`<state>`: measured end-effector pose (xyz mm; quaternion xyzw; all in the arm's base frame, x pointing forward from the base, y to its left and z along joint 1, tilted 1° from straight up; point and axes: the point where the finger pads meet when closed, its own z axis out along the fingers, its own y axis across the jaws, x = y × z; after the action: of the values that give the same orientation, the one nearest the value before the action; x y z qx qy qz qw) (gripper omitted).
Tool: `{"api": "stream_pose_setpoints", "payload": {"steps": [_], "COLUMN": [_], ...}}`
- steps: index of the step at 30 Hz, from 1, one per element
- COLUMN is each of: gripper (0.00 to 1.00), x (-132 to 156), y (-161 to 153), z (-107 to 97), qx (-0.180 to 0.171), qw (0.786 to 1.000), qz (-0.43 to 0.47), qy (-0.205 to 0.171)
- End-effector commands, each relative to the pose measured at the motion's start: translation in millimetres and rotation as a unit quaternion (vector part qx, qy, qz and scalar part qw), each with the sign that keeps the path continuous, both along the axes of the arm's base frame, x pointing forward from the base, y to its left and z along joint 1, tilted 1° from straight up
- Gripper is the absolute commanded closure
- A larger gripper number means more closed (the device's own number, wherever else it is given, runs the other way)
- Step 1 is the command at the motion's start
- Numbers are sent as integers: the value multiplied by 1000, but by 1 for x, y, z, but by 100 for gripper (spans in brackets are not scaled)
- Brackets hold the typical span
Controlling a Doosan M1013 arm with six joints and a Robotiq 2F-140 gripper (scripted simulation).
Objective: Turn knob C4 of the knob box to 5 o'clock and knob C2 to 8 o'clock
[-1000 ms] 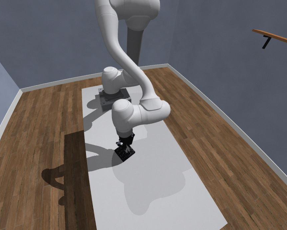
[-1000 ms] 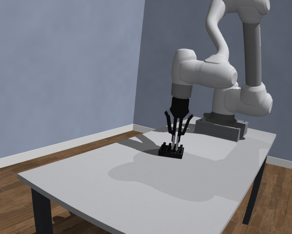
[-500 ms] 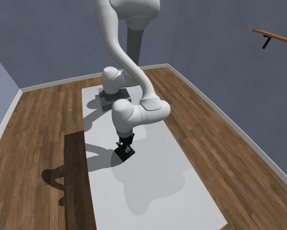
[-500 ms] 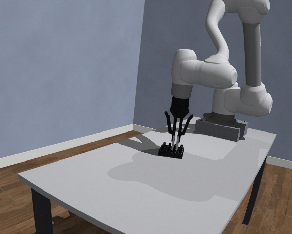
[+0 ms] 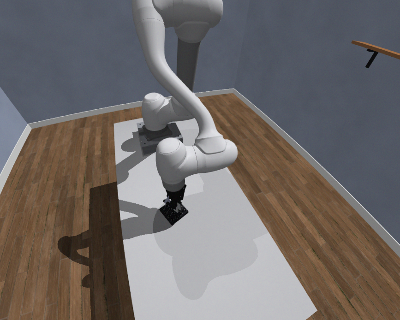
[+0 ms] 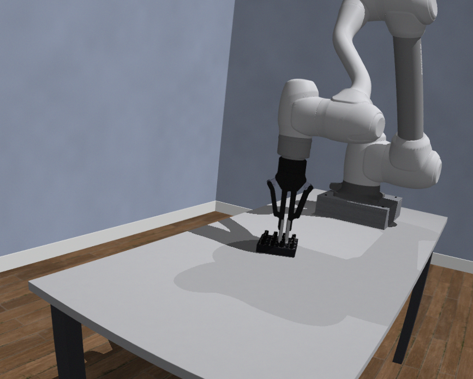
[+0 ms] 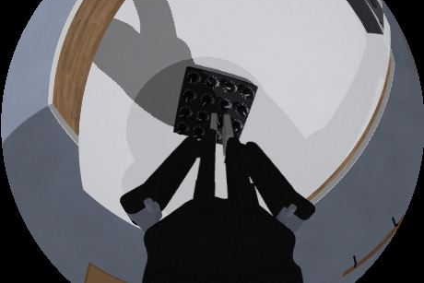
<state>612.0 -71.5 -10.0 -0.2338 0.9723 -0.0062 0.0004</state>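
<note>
The black knob box (image 5: 173, 221) (image 6: 275, 250) (image 7: 200, 88) stands flat on the table, with four rows of small black knobs. In the wrist view it appears turned slightly clockwise. The printed names and the socket cannot be made out. My gripper (image 5: 177, 208) (image 6: 283, 240) (image 7: 219, 122) points straight down and its narrow grey fingertips are down among the knobs. They are shut on one knob, third from the left and third from the top in the wrist view. The fingers hide that knob's white line and parts of the neighbouring knobs.
Other knobs stand close around the fingertips. The arm's dark base block (image 5: 148, 147) (image 6: 351, 212) is bolted to the white table (image 5: 207, 303) (image 6: 147, 326), behind the box. Arm shadows fall over the box and table. A wooden shelf (image 5: 383, 50) hangs on the right wall.
</note>
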Motion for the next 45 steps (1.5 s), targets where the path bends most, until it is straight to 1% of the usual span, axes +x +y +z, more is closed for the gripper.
{"api": "stream_pose_setpoints", "payload": {"steps": [1,7,9,12,18,24,26,33,41,43,45], "gripper": [95,95,95,95,95,95,95,95,95,95,95], "x": [0,0,0,0,0,0,0,0,0,0,0], "y": [0,0,0,0,0,0,0,0,0,0,0], "z": [0,0,0,0,0,0,0,0,0,0,0], "qx": [1,1,1,0,0,0,0,-1,-1,-1,-1], "qw": [999,995,995,991,978,959,959,928,885,885,874], "qz": [34,97,97,132,207,284,284,373,466,466,486], "qy": [0,1,1,1,2,3,3,4,5,5,5]}}
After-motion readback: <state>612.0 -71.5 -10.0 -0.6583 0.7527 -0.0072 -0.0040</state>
